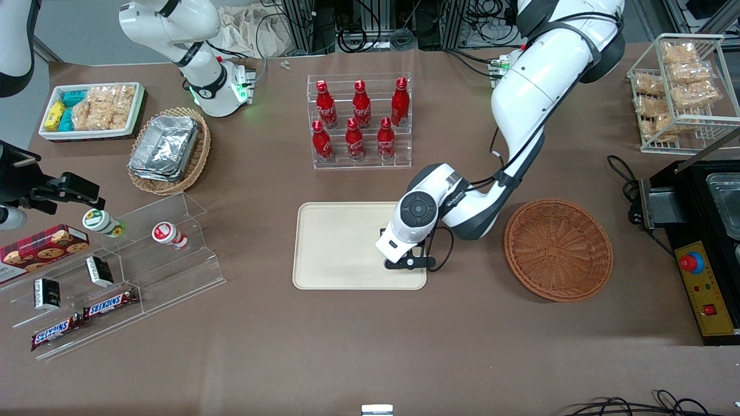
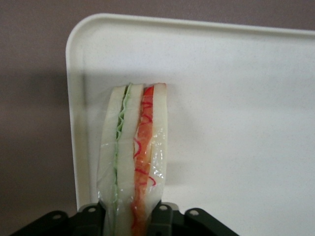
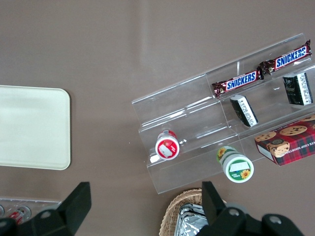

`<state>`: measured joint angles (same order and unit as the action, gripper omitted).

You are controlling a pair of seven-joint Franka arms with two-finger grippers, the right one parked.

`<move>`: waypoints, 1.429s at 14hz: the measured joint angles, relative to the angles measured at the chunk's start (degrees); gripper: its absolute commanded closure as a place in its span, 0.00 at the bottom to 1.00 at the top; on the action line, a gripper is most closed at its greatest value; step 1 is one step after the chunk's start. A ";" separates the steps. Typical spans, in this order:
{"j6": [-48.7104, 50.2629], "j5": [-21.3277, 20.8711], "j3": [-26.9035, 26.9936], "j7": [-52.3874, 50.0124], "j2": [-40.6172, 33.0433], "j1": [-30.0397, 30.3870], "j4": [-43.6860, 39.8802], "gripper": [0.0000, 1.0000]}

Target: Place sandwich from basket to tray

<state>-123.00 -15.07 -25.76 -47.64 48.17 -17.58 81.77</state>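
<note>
**Sandwich over the tray, ready to be set down**

I am gripping the sandwich [image 2: 134, 157] in my claw [image 2: 133, 219], the fingers [image 2: 161, 216] pressed against its two bread faces, so the claw is closed on it. In the wrist view the wedge is hanging edge-on, green filling on one side and orange-red on the other, wrapped in clear film, and its tip is pointing at the cream surface close to a rounded corner of the tray [image 2: 236, 98].

From the front camera, my claw [image 1: 409, 263] is hovering over the tray's [image 1: 335, 242] end nearest the basket [image 1: 558, 249], close to the edge nearer that camera. The sandwich itself is hidden there under my wrist. The basket is lying empty just beside the tray, on my left side, so I am judging the carry as done and the placing as the step in hand.

I cannot tell whether the wedge is touching the tray yet. The next move, I think, calls for lowering gently until it rests, opening my fingers, then lifting straight up so the film does not drag it toward the rim.
</note>
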 measured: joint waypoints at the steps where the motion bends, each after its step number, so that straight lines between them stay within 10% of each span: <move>1: 0.01 -0.06 0.01 -0.11 -0.22 0.08 -0.34 0.00; 10: 16.36 3.62 0.04 0.17 -16.92 8.12 -2.13 0.00; 14: 26.54 12.49 0.35 14.13 -26.26 19.17 -2.15 0.00; 20: 29.82 13.50 5.12 35.76 -35.40 27.59 5.33 0.00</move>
<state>-93.18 -1.57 -20.63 -11.89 12.77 10.01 87.10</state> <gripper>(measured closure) 0.000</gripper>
